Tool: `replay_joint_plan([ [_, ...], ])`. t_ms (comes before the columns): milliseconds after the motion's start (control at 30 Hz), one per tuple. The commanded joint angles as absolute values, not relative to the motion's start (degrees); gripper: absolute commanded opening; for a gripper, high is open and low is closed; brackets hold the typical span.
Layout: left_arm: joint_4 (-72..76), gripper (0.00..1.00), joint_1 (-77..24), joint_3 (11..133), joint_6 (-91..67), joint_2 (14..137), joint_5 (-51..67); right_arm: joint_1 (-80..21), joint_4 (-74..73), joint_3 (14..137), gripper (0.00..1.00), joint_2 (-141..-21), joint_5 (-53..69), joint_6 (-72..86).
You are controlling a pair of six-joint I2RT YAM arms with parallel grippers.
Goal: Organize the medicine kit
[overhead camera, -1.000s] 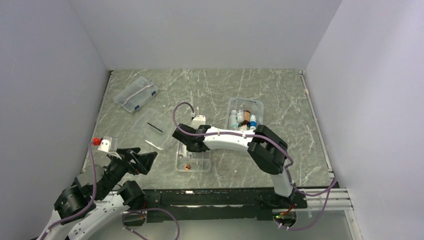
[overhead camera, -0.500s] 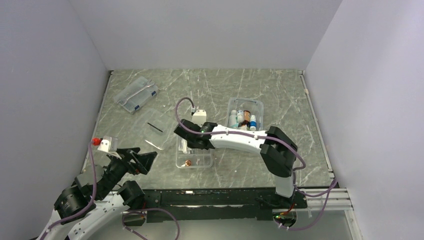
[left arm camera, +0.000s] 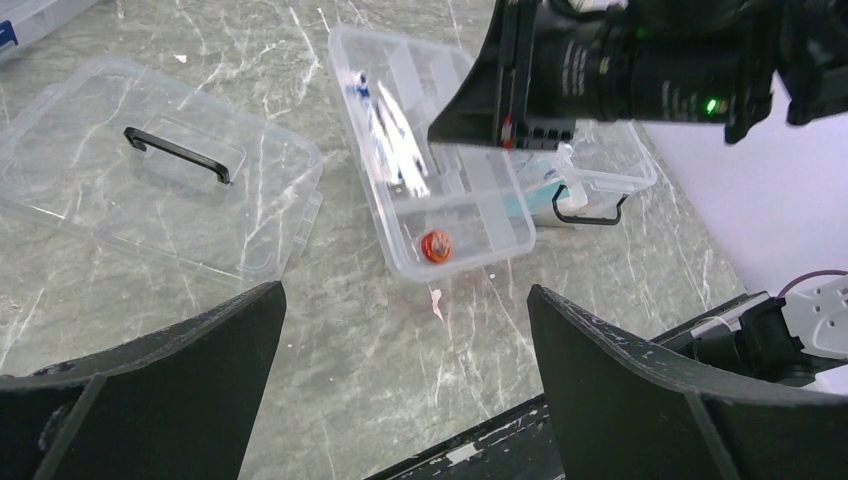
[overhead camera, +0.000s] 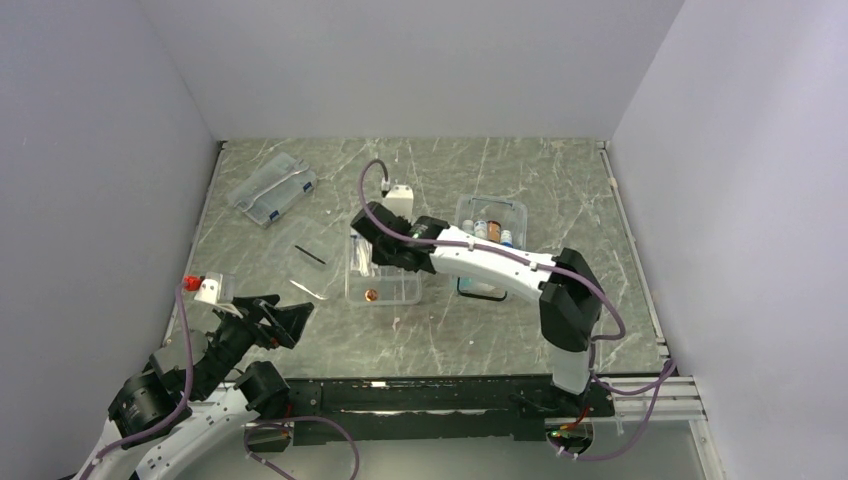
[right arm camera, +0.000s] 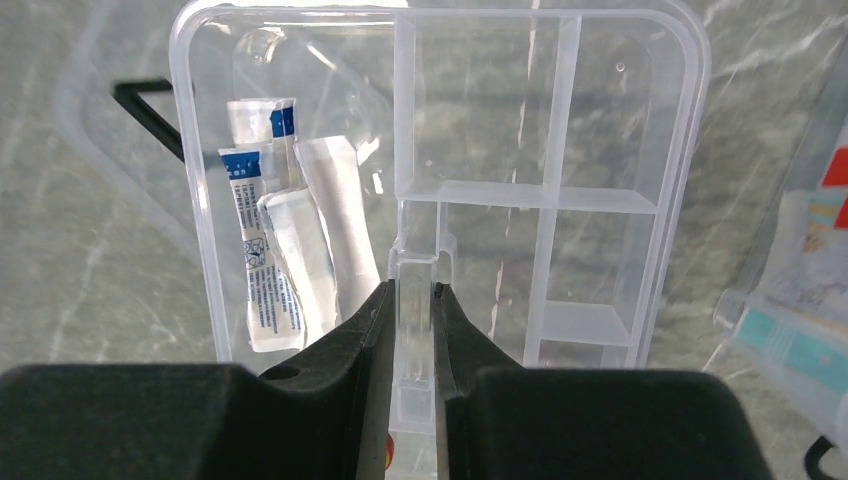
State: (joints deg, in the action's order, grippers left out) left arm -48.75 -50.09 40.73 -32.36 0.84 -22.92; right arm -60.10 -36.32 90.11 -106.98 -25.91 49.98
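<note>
My right gripper [right arm camera: 412, 290] is shut on the upright centre post of a clear divided tray [overhead camera: 383, 282], which sits left of the medicine kit tub [overhead camera: 490, 240]. White sachets [right arm camera: 270, 270] fill the tray's long left compartment, and a small red-orange piece [left arm camera: 435, 246] lies at its near end. The tub holds small bottles and shows part of its red cross [right arm camera: 835, 175]. The kit's clear lid [left arm camera: 160, 170], with its dark handle [left arm camera: 180, 155], lies flat to the tray's left. My left gripper [left arm camera: 405, 295] hangs open and empty over bare table near the front left.
A flat clear case with blue labels [overhead camera: 272, 188] lies at the back left. A small pink scrap [left arm camera: 437, 303] sits on the marble just in front of the tray. White walls close in the table on three sides. The right arm [overhead camera: 500, 265] stretches across the middle.
The right arm has carried the divided tray away from the table's front edge towards the back, alongside the kit tub. The left arm has stayed still.
</note>
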Motion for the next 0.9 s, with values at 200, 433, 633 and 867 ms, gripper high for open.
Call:
replay_joint_plan([
  [200,-47.5,0.99,-50.4,40.7,-32.5,0.8,-23.8,-53.8,-39.4,97.8,0.0,-99.6,-27.6,44.0],
  [433,-47.4,0.99,-50.4,40.7,-32.4,0.8,-23.8,-49.1,-42.9,99.5,0.0,-97.2,-27.9,41.9],
  [633,-47.4,0.99,-50.4,40.6,-32.4,0.6,-23.7,-45.1,-44.5,97.5,0.0,-94.2,-26.9,40.9],
  [867,-47.5,0.99,-50.4,40.6,-32.5,0.7,-23.8,-40.3,-46.2,95.5,0.0,-91.4,-24.6,38.8],
])
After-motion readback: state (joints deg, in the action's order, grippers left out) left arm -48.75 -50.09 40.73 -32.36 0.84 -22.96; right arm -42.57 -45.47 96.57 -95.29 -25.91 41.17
